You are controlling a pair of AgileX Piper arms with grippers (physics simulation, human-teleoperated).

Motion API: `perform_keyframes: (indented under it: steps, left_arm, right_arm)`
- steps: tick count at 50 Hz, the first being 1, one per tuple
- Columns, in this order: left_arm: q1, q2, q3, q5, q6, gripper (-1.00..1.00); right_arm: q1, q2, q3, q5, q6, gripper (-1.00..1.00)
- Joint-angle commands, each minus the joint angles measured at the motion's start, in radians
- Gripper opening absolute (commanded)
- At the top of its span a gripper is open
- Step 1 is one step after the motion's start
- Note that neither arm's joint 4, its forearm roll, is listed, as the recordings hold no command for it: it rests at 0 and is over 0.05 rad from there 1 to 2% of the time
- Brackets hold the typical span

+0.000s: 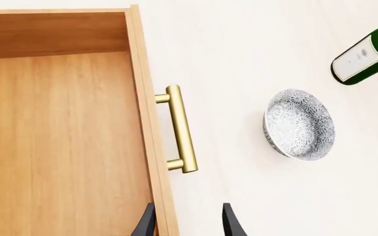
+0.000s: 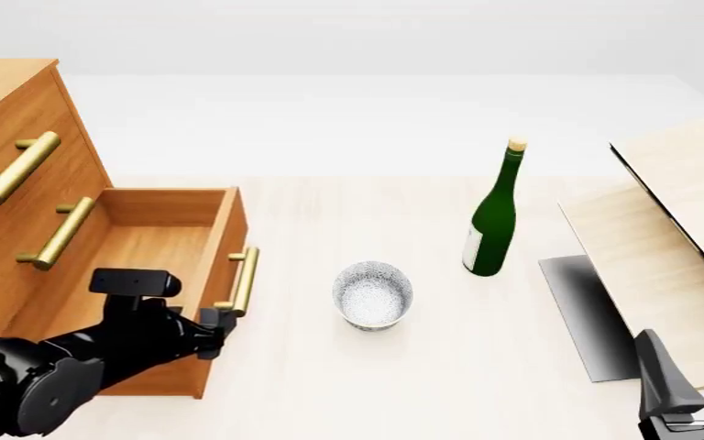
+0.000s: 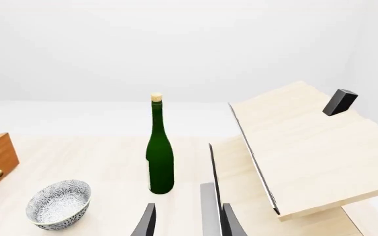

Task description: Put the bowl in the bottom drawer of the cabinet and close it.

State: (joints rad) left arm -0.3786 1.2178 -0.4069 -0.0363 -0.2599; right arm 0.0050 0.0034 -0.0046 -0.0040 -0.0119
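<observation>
Both tools, left tool (image 1: 187, 221) and right tool (image 3: 187, 220), are open and empty; bowl (image 2: 373, 294) stands at 3 o'clock of the open bottom drawer (image 2: 144, 257). A careless reach may tip the bottle (image 2: 494, 218).

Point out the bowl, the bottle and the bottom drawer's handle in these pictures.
bowl (image 2: 373, 295): front view, on its speckled inside.
bottle (image 2: 494, 223): front view, on its green body above the label.
handle (image 1: 181, 129): left wrist view, on the middle of the brass bar.
</observation>
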Motion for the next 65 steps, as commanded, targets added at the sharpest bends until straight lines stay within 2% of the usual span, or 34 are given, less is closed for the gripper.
perform_keyframes:
  steps: [1, 13, 20, 41, 65]
  left_arm:
    - [-0.032, 0.004, -0.011, -0.008, -0.005, 1.00]
    - [-0.075, -0.008, -0.020, -0.007, -0.013, 1.00]
    - [-0.068, -0.022, -0.021, 0.003, -0.009, 1.00]
    - [-0.039, -0.182, -0.023, 0.112, 0.024, 1.00]
    - [-0.025, -0.349, -0.037, 0.221, 0.031, 1.00]
  right_arm:
    - [0.001, 0.000, 0.000, 0.000, 0.000, 1.00]
    - [0.001, 0.000, 0.000, 0.000, -0.001, 1.00]
    - [0.001, 0.000, 0.000, 0.000, -0.001, 1.00]
    - [0.001, 0.000, 0.000, 0.000, -0.002, 1.00]
    - [0.001, 0.000, 0.000, 0.000, -0.002, 1.00]
